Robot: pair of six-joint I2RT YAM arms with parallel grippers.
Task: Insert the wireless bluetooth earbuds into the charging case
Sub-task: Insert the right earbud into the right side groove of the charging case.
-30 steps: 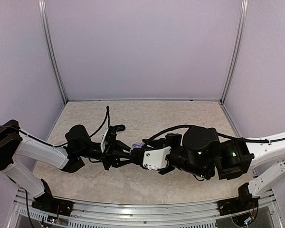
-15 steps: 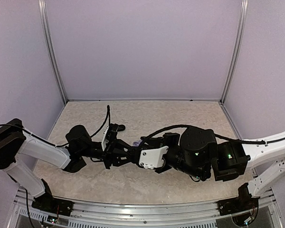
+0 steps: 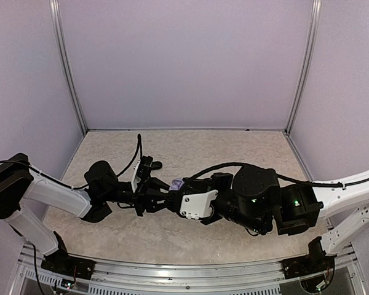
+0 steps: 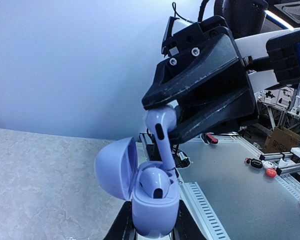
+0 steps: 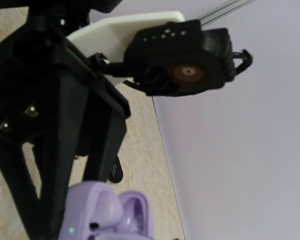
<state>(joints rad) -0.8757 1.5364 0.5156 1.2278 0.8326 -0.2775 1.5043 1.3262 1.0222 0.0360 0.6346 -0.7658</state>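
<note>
Soft even brightness, weak shadows; charging case (image 5: 115, 216) blurred in right wrist view

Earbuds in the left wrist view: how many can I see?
2. The seated earbud lies in the open case. The second earbud is pinched by the right tool, its stem pointing down to the case. More may be hidden outside this view.

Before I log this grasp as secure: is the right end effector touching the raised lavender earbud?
Touching. The left wrist view shows the right end effector clamped on the head of the earbud, above the open charging case.
</note>
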